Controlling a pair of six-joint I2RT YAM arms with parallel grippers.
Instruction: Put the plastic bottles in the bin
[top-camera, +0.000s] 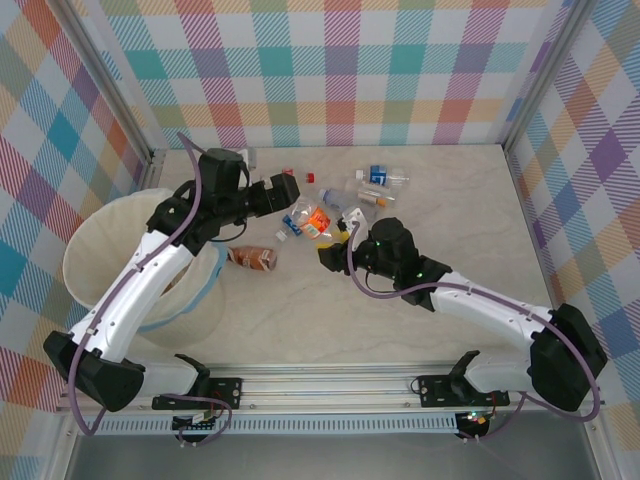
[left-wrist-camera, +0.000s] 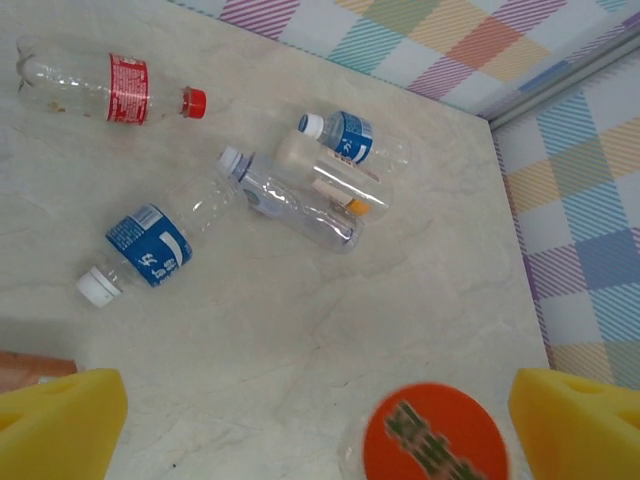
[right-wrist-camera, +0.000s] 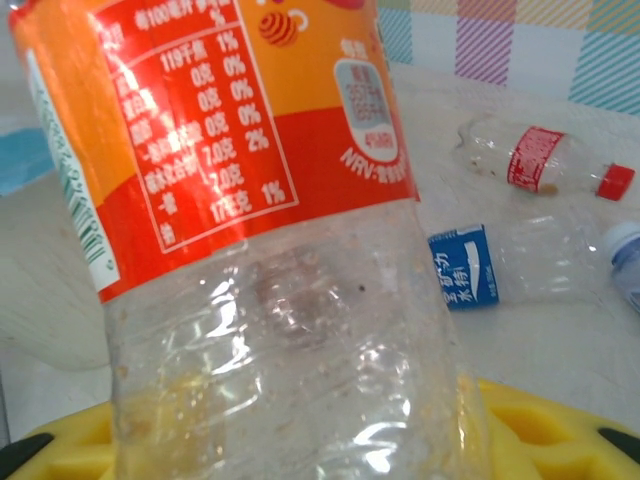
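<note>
Two hands work the bottle pile on your table (top-camera: 430, 250). Your right hand (top-camera: 331, 246) is clamped on an orange-labelled bottle (right-wrist-camera: 230, 120) at the near edge of the pile. In the right wrist view the bottle's clear lower body sits against the yellow pads (right-wrist-camera: 540, 425).

Your left hand (left-wrist-camera: 320, 410) hangs wide open above the table, its yellow fingers (left-wrist-camera: 60, 420) far apart and holding nothing. Low between them shows an orange round patch (left-wrist-camera: 435, 437) with green characters. You cannot tell from that view what it belongs to.

Beyond it, on their sides, lie a red-labelled bottle (left-wrist-camera: 110, 85) with a red cap and a blue-labelled bottle (left-wrist-camera: 150, 245) with a white cap. A bare clear bottle (left-wrist-camera: 300, 205) and a smaller blue-labelled bottle (left-wrist-camera: 348, 135) are bunched together nearby.

The bin (top-camera: 80, 240) stands at the left edge of the table, well apart from the right hand. Your left arm reaches across above it. A brown-labelled bottle (top-camera: 253, 258) lies on the table just beside the bin, outside it.
</note>
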